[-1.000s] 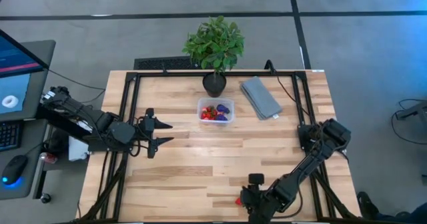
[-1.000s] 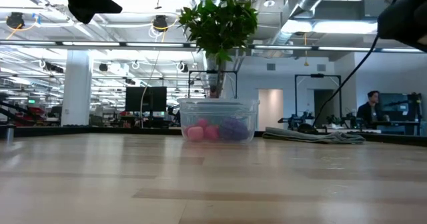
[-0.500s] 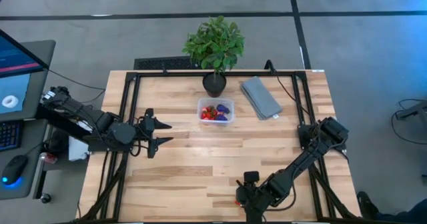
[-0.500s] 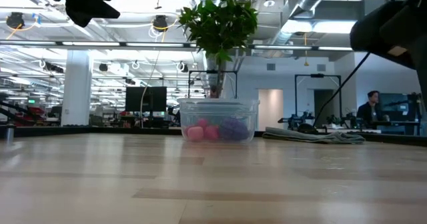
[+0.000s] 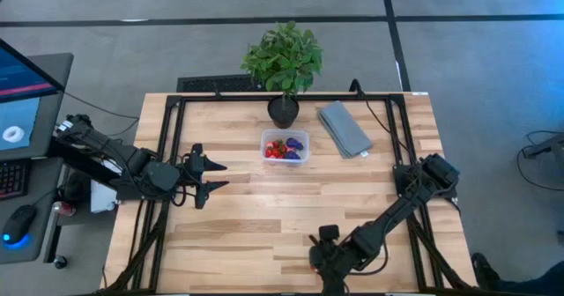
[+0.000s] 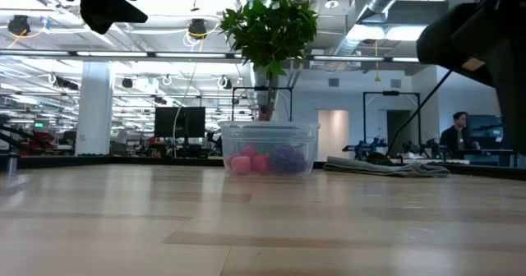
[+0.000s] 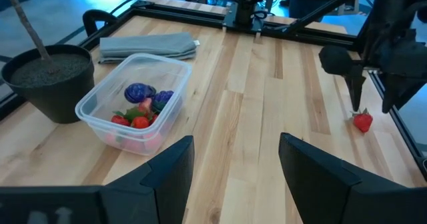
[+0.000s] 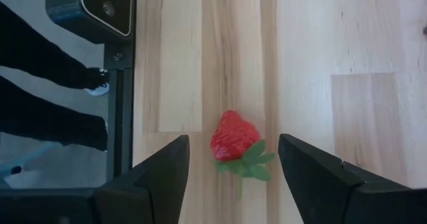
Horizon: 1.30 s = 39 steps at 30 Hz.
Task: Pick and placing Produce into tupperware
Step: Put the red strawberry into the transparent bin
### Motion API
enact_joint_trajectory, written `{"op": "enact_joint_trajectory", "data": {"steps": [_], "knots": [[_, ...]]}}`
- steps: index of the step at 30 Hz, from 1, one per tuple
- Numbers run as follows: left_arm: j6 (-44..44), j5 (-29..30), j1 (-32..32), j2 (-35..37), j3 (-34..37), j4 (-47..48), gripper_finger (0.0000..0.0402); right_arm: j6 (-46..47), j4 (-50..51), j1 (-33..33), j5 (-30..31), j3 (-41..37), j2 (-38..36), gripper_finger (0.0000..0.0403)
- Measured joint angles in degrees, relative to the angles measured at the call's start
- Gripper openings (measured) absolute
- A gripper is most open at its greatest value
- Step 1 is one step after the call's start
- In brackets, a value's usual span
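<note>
Red and green-topped, a lone strawberry (image 8: 235, 141) is seen lying on the bare wood at the near edge of the desk (image 5: 264, 217), right of the middle. The right claw (image 8: 230, 161) is held directly above it with its fingers spread to either side, nothing gripped, the berry untouched. Far from it, near the far edge, the clear tupperware (image 5: 285, 146) is found already loaded with red strawberries, pinkish pieces and purple grapes (image 7: 139, 92). A potted plant (image 5: 283, 62) is placed just beyond the tub, and a folded grey cloth (image 5: 343, 128) to its right. The left claw (image 5: 209, 175) is held open and empty over the left side of the desk, pointed toward the middle.
</note>
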<state>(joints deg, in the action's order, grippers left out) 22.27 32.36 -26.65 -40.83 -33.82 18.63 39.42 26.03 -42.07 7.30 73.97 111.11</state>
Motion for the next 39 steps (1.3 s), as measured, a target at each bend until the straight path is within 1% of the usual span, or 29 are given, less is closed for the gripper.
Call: {"op": "enact_joint_trajectory", "data": {"steps": [4,12,21,39], "knots": [[0.02,-0.02,0.0,0.01,0.0,-0.02,0.021,-1.84,-0.75,0.61,-0.64,0.0,0.0,0.0256],[0.04,-0.15,0.02,0.01,0.0,0.06,0.021,-2.49,-0.89,0.97,-3.98,-0.13,0.87,0.0256],[0.04,-0.13,0.02,-0.01,0.0,0.35,0.021,-2.54,-0.72,0.97,-3.97,-0.12,0.82,0.0256],[1.09,-0.07,0.02,-0.01,0.0,1.19,0.021,-1.81,-2.94,1.43,-5.73,-0.29,4.48,0.0256]]}}
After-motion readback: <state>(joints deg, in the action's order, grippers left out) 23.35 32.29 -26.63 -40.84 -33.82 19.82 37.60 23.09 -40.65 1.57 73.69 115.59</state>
